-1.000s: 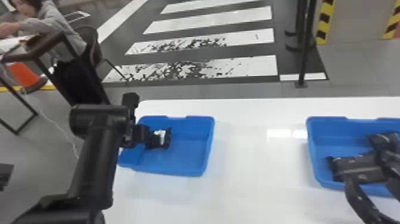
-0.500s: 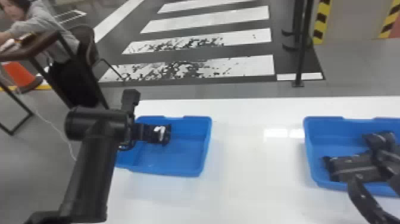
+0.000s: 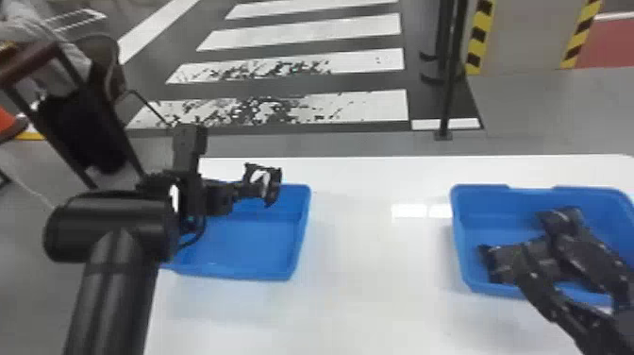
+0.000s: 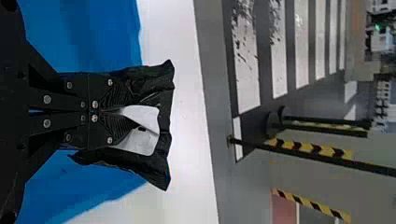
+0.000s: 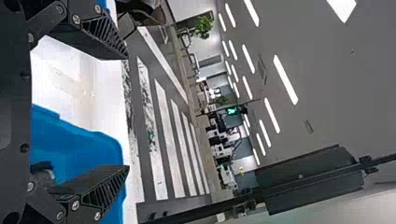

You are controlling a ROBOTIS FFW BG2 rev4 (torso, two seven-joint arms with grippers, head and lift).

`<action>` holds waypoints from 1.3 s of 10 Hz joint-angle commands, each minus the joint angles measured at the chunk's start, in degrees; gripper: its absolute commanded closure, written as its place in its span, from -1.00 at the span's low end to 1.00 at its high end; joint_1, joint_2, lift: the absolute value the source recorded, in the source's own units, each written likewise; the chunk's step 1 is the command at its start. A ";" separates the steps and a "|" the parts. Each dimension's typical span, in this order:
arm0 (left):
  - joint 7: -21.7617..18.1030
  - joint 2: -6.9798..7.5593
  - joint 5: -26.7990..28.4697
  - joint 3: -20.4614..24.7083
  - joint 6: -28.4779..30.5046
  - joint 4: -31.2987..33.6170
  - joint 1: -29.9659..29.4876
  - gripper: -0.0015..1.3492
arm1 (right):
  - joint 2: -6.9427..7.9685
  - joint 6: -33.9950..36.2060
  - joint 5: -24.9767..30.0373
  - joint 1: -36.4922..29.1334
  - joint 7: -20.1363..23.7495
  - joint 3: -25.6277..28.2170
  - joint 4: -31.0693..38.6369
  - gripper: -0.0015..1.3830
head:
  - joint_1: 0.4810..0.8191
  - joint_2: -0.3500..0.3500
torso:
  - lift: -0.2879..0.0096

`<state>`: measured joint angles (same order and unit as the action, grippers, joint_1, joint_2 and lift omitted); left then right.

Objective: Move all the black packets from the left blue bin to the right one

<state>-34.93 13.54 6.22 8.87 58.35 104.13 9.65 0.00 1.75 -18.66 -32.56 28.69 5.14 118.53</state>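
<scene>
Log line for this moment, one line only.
left gripper: shut on black packet, above left blue bin | right gripper: open, over right blue bin | in right blue bin: black packets

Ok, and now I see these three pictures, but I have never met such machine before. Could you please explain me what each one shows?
This is a robot with two black arms. The wide picture comes from a camera on its head, looking forward and down at a white table with two blue bins. The other two come from cameras on its wrists and are shown turned on their side.

The left gripper has its fingers closed on a black packet with a white patch, held up near the far side of the left bin. The right gripper is open and holds nothing between its fingers. It is at the right bin, where black packet material lies, partly hidden by that gripper.
</scene>
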 commanded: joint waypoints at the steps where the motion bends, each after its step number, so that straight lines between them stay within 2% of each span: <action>1: -0.49 -1.94 -2.79 -3.50 -1.82 6.61 -2.90 0.79 | 0.05 0.35 -2.25 1.49 0.06 -2.40 1.49 -0.71 | 0.27 0.51 | 0.12; 4: -0.93 -2.47 -9.99 -12.64 -3.65 11.11 -4.02 0.79 | -0.97 0.63 -5.67 5.14 -0.03 -6.74 1.63 -0.71 | 0.27 0.19 | 0.12; 8: -1.46 -3.26 -15.47 -20.18 -4.78 12.94 -3.60 0.79 | -1.23 1.34 -6.70 8.52 -0.12 -6.97 -0.05 -0.70 | 0.27 -0.11 | 0.12; 10: -1.64 -3.61 -16.96 -22.35 -5.34 13.22 -3.18 0.79 | -1.23 1.62 -7.27 10.07 -0.38 -7.65 -1.74 -0.69 | 0.27 -0.28 | 0.12; 13: -1.64 -3.70 -18.33 -23.72 -5.62 13.36 -3.04 0.79 | -1.23 2.74 -7.39 11.75 -0.65 -7.77 -2.87 -0.69 | 0.27 -0.36 | 0.12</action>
<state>-36.56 9.83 -11.78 -14.56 52.87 117.48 6.61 -1.23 4.18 -26.14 -21.03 28.05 -2.58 115.68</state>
